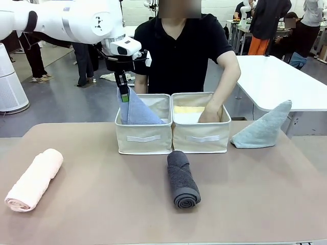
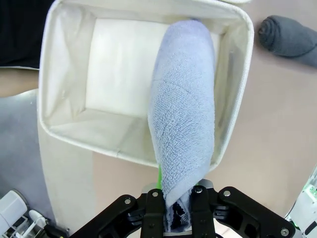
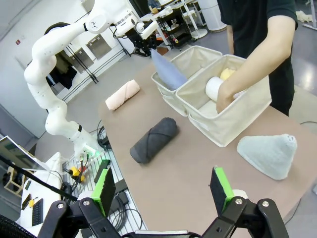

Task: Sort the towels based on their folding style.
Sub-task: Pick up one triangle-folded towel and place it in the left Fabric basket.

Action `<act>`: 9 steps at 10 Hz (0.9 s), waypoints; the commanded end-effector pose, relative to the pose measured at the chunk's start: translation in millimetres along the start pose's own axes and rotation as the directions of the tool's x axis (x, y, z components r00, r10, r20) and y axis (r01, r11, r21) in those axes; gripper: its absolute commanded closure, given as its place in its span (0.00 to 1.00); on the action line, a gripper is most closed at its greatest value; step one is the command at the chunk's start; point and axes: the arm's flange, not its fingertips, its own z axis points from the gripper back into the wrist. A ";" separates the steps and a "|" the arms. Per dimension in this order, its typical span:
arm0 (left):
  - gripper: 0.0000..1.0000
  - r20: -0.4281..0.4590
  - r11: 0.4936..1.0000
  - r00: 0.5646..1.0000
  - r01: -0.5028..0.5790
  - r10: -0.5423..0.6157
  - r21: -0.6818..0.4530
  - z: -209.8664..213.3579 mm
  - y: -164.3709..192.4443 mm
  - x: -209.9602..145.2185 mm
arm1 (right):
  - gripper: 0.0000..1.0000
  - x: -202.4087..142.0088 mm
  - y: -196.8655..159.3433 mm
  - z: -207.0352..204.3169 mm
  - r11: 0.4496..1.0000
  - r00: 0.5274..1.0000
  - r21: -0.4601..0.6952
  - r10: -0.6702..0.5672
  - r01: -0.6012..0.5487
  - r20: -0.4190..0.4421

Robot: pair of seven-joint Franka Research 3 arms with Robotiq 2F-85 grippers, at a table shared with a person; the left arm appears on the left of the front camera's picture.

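Hanging above the left bin (image 1: 143,137), the left gripper (image 1: 122,96) is clenched on the top corner of the blue towel (image 1: 136,109). The fold hangs point-up and its wide lower part is down inside the bin. In the left wrist view the terry runs from between the black fingers straight into the bin's open mouth.

- Both bins sit side by side, touching, at 12 o'clock on the table (image 1: 102,209).
- Right bin (image 1: 202,137): the person's hand (image 1: 209,114) is down inside it. A yellow towel (image 1: 187,109) lies at the bin's 10 o'clock. In the right wrist view a white roll (image 3: 214,88) shows just beside the hand.
- Grey roll (image 1: 183,179): on the table at 6 o'clock from the bins. It lies lengthwise toward the robot, with its far end just short of the bin fronts and its spiral end facing the camera.
- Pink roll (image 1: 34,178): at 8 o'clock on the table, lying at a slant, well apart from everything else.
- Teal fold (image 1: 263,130): at 2 o'clock on the table, near the right bin, with its tip raised.
- Right gripper (image 3: 162,186): released, its green pads spread wide with nothing between them. It sits high above the table's 4 o'clock side.
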 end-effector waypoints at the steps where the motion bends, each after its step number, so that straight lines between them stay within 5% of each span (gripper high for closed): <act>1: 0.84 -0.037 0.999 0.999 0.006 -0.008 -0.041 -13.9 -1.1 5.9 | 0.00 -0.7 0.3 -0.8 1.000 1.000 0.005 0.011 -0.011 0.014; 7: 0.84 -0.082 0.993 0.994 0.070 -0.078 -0.099 -53.1 -8.5 10.4 | 0.00 -0.7 0.3 -0.8 1.000 1.000 0.005 0.011 -0.011 0.014; 9: 0.24 -0.076 0.991 0.992 0.097 -0.104 -0.092 -54.9 -11.9 11.2 | 0.00 -0.7 0.3 -0.8 1.000 1.000 0.005 0.011 -0.011 0.014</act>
